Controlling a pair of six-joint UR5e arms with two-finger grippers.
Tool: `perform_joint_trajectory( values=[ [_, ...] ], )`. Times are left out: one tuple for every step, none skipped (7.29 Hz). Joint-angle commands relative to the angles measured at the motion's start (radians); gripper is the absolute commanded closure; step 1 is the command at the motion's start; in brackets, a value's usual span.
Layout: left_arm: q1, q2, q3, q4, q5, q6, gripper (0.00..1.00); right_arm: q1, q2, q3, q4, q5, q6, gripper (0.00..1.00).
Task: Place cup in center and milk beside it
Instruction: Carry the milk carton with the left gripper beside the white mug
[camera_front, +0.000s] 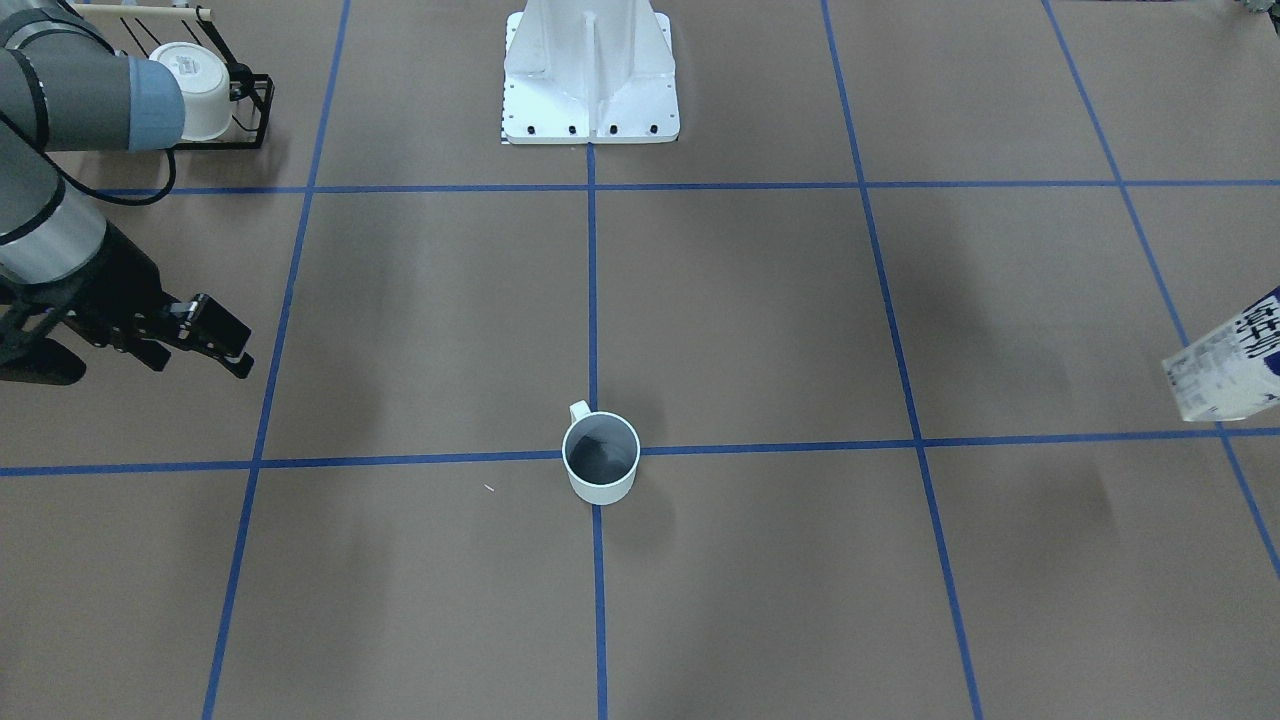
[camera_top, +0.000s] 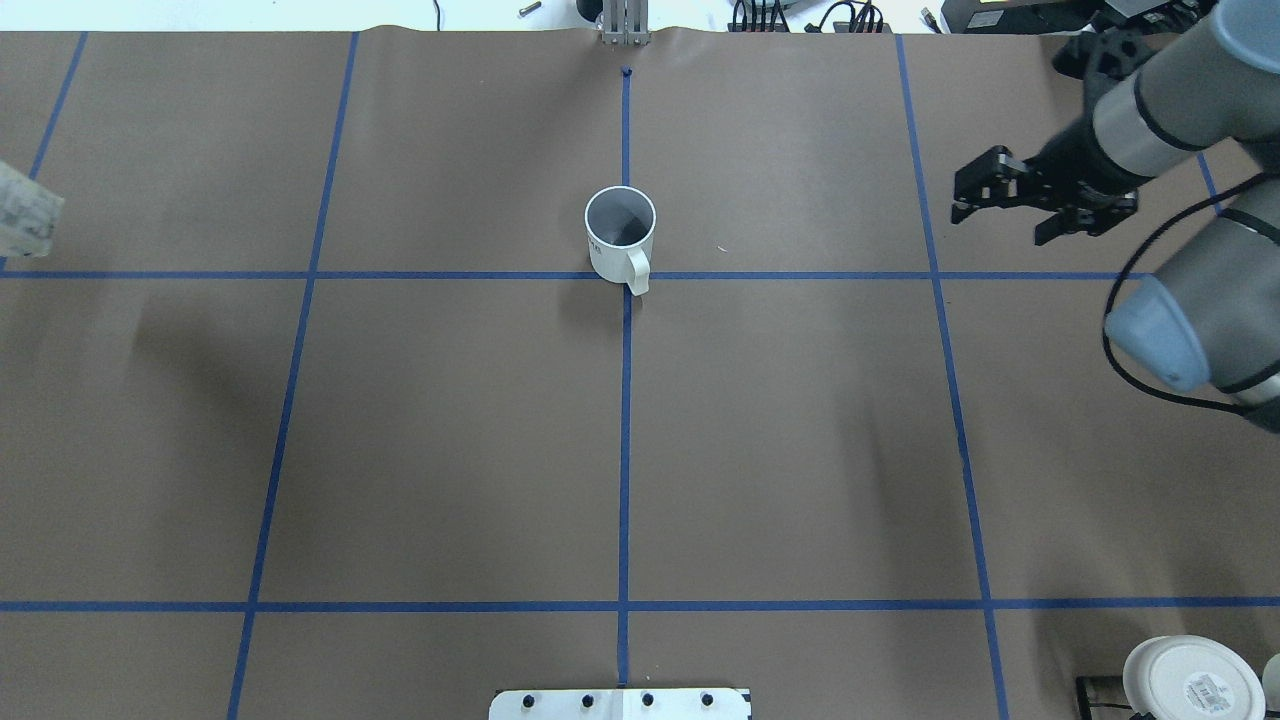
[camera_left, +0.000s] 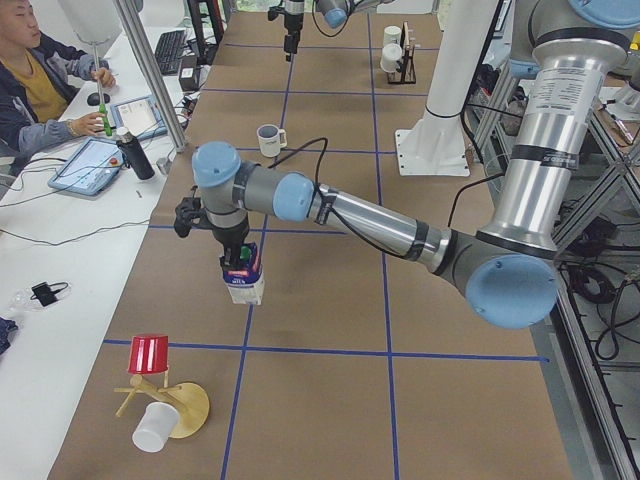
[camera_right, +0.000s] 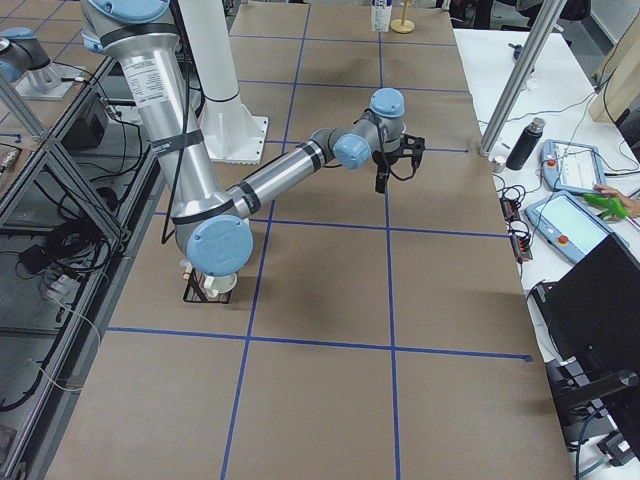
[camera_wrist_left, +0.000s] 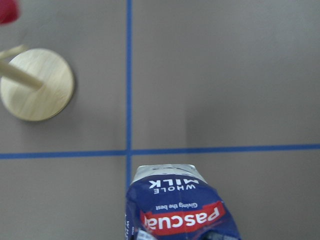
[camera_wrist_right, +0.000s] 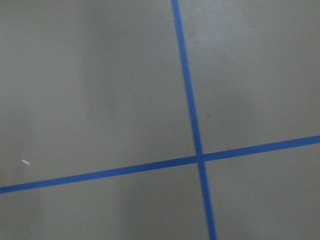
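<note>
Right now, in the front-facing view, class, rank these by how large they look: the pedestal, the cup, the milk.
1. pedestal, largest by far, though cropped at the top.
2. milk, cropped by the frame edge, yet its visible part already beats the cup.
3. cup, smallest.

There's the right arm (camera_top: 1150, 130): silver-grey tubes, pale blue joint caps, a black cable (camera_top: 1150, 250) looping just behind the black claw (camera_top: 1000, 226). Left arm (camera_left: 380, 225) matches: same blue caps, silver tubing, black joint bands.
</note>
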Motion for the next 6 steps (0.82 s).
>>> perform_joint_trajectory(
  values=[
    [0.249,-0.217,0.008,0.006,0.048,-0.328,1.00,0.068,-0.111,0.019,0.000,0.001,-0.184,0.00],
    [0.365,-0.360,0.075,0.003,0.104,-0.491,1.00,0.073,-0.124,0.010,-0.002,0.000,-0.225,0.00],
    [0.464,-0.508,0.176,-0.003,0.162,-0.603,1.00,0.073,-0.127,0.011,0.000,0.000,-0.232,0.00],
    [0.497,-0.599,0.247,-0.003,0.171,-0.647,1.00,0.072,-0.128,0.009,0.000,-0.002,-0.230,0.00],
    [0.528,-0.612,0.250,-0.012,0.174,-0.651,1.00,0.072,-0.130,0.008,0.000,-0.005,-0.232,0.00],
    [0.569,-0.628,0.256,-0.027,0.230,-0.678,1.00,0.072,-0.130,0.009,0.000,-0.003,-0.230,0.00]
  ],
)
